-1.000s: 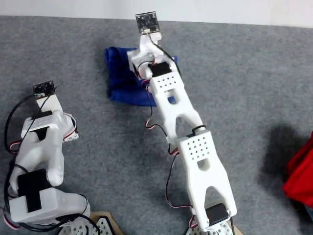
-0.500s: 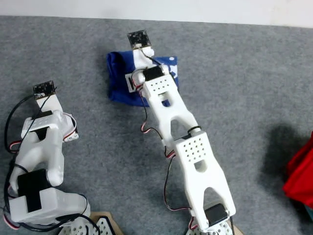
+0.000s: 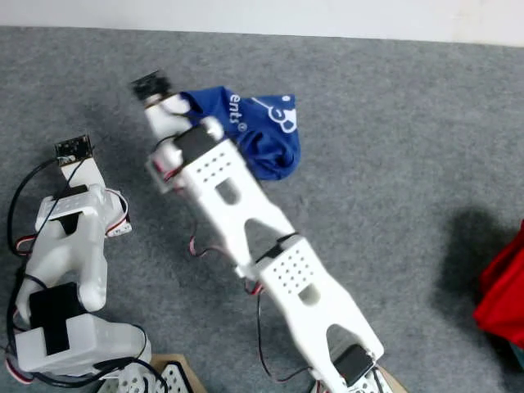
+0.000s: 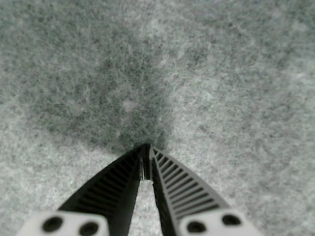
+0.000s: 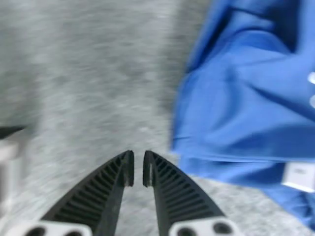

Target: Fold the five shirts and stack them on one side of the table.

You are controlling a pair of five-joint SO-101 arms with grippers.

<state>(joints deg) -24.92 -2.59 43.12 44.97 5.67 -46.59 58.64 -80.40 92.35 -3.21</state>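
Note:
A crumpled blue shirt (image 3: 260,133) with white print lies at the back of the grey table (image 3: 393,164). My right arm (image 3: 214,170) stretches from the front edge to the shirt's left side. In the right wrist view my right gripper (image 5: 138,169) hangs over bare felt just beside the blue shirt (image 5: 246,98), its fingers nearly touching and holding nothing. My left arm (image 3: 70,237) is folded up at the table's left. My left gripper (image 4: 146,157) is shut and points down at bare grey felt.
A red shirt (image 3: 503,291) pokes in at the right edge, with a bit of teal cloth (image 3: 517,354) below it. A pale wall strip (image 3: 327,16) runs along the back. Both arm bases stand at the front edge.
My right arm has swung left off the blue shirt, uncovering it and its white print. The shirt's shape shifted. The left arm has kept still.

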